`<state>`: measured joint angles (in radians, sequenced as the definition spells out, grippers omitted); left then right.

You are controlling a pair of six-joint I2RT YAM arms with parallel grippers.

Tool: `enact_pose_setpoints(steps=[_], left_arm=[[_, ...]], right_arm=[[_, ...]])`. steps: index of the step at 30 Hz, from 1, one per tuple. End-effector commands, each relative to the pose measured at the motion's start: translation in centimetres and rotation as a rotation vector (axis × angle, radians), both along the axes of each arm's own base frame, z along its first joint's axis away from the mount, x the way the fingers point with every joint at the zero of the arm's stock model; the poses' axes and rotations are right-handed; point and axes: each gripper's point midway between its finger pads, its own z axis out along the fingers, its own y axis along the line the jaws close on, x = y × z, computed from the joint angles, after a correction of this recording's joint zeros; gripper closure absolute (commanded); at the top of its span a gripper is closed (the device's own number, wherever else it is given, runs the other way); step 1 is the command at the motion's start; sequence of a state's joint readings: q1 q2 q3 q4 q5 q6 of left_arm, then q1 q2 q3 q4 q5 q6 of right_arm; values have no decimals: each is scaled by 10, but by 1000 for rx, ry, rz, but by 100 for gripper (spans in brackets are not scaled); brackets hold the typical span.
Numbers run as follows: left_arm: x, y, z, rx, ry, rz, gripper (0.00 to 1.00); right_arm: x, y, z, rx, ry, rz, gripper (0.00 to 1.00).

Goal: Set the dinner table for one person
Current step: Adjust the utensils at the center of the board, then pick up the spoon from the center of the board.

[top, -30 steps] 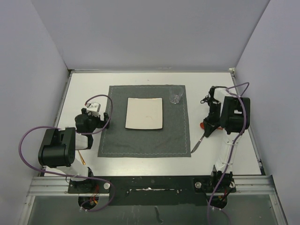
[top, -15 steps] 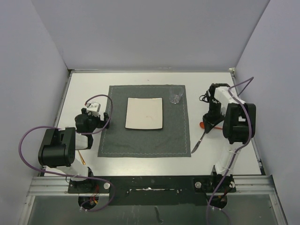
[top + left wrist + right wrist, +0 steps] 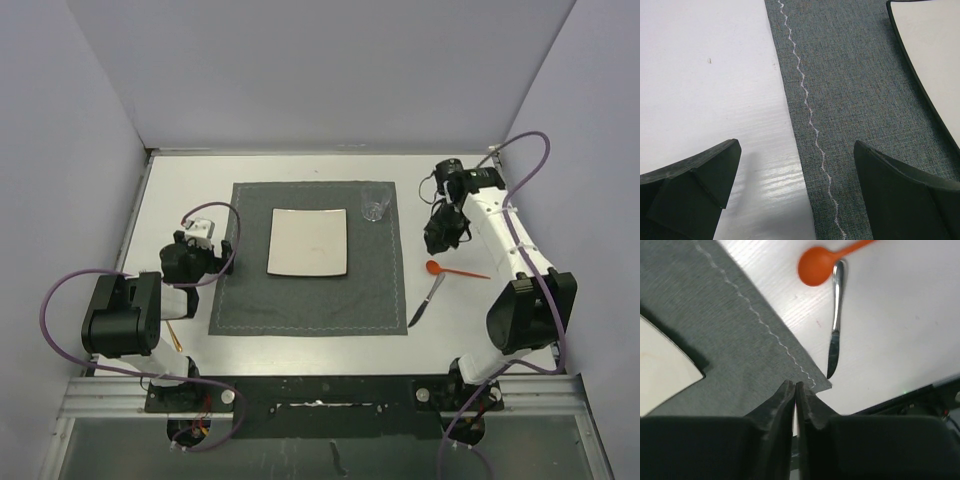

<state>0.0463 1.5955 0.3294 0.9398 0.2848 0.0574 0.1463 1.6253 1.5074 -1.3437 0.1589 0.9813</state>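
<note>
- My right gripper [image 3: 441, 232] has lifted away toward the far side since a second ago, its elbow swinging out to the near right. Its jaws are pressed together with nothing between them.
- That move uncovers the orange plastic spoon [image 3: 458, 271], which was partly hidden under the arm. It lies flat on the white rectangular dinner table [image 3: 300, 168], right of the mat, with its bowl against the handle end of the slim steel table knife [image 3: 427, 302].
- I read this as the spoon being placed and let go, so the cutlery on the right side looks done.
- My left gripper [image 3: 795, 150] has not moved. It hovers with its jaws wide apart and empty over the left edge of the dark grey stitched cloth placemat [image 3: 310, 300].
- The left side of the mat has no cutlery yet, but I judge that the glass comes next. A thin orange-brown stick [image 3: 174, 335] lies by the left arm; I cannot tell what it is.
- The square off-white plate [image 3: 308, 242] sits mid-mat, with the small clear drinking glass [image 3: 374, 205] at the far right corner.
- The tabletop is glossy white, fronted by a black metal rail [image 3: 320, 395], and plain pale lilac walls [image 3: 320, 70] close in three sides.
</note>
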Motion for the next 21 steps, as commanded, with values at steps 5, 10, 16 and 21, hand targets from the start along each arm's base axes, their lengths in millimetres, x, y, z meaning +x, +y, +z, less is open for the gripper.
enact_pose_setpoints(steps=[5,10,16,21], left_arm=[[7,-1,14,-2,-68,-5,2],[7,-1,14,-2,-68,-5,2],[7,-1,14,-3,-68,-7,2],[7,-1,14,-3,-68,-7,2]], right_arm=[[33,24,52,-76,-195,688,22],[26,39,44,-116,-75,945,14],[-1,33,19,-123,117,845,14],[3,42,-3,-57,14,724,16]])
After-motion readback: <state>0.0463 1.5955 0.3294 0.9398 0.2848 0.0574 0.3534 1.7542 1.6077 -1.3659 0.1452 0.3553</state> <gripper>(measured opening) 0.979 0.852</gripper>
